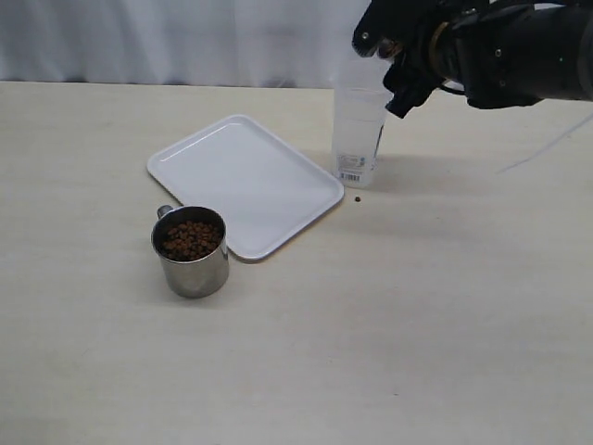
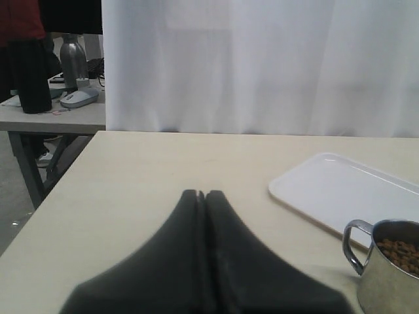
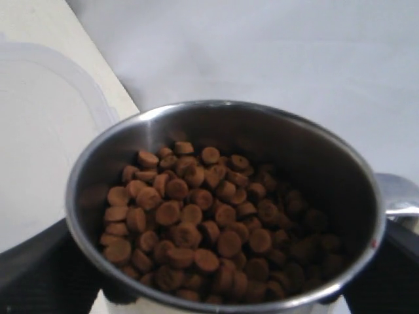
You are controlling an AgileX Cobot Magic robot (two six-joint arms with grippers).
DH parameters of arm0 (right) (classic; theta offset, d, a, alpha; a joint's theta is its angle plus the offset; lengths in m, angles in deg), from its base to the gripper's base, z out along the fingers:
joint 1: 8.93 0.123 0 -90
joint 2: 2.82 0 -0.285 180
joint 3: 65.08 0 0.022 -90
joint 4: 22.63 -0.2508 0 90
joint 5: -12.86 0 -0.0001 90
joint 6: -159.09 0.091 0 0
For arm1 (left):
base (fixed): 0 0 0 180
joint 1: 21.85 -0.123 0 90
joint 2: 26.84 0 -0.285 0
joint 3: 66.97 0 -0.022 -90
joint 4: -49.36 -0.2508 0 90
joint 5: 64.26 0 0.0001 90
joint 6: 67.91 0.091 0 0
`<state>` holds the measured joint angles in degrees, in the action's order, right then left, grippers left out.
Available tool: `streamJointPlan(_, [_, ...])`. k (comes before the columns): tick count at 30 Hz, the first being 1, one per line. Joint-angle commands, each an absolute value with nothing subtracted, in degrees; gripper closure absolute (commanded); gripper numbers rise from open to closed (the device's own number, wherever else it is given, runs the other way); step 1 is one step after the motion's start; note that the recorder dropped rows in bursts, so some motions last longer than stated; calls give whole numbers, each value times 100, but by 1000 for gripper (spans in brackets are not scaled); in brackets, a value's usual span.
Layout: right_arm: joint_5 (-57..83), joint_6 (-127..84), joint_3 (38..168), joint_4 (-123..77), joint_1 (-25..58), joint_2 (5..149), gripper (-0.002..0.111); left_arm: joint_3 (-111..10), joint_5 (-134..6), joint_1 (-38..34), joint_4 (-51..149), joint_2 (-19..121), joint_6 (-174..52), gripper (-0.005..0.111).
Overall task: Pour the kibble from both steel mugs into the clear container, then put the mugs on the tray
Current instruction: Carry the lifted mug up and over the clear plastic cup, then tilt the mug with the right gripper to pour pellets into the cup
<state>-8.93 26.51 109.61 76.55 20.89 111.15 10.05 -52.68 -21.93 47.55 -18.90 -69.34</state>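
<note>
Lower left of the middle in the outside view: a steel mug, upright on the table. Filled almost to the top with brown kibble. Little handle turned toward the upper left, near the tray's lower corner.

Just up and to the right of that mug: the white tray, lying flat.

Past the tray's right corner, in the upper middle of the frame: the clear container. Tall, upright, see-through down to the small label near its base. On the table close beside that base, one loose pellet.

Upper right, above the container's rim: the right gripper, black, spread wide around the other steel mug. In the right wrist view, heaped with brown pellets, with a dark finger on each side.

In the left wrist view: the left gripper, well above the table, jaws pressed tight together, holding nothing.
</note>
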Motion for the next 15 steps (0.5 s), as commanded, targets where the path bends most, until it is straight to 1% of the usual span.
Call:
streamJointPlan(1, [-959,2490,11226,7731,2038,11199,104,1024,-5302,-2210,4721,-1905,-6954,107])
streamJointPlan(15, [-951,1277,11295,7731,2038,11252,104,1024,-5302,-2210,4721,-1905,-6954,107])
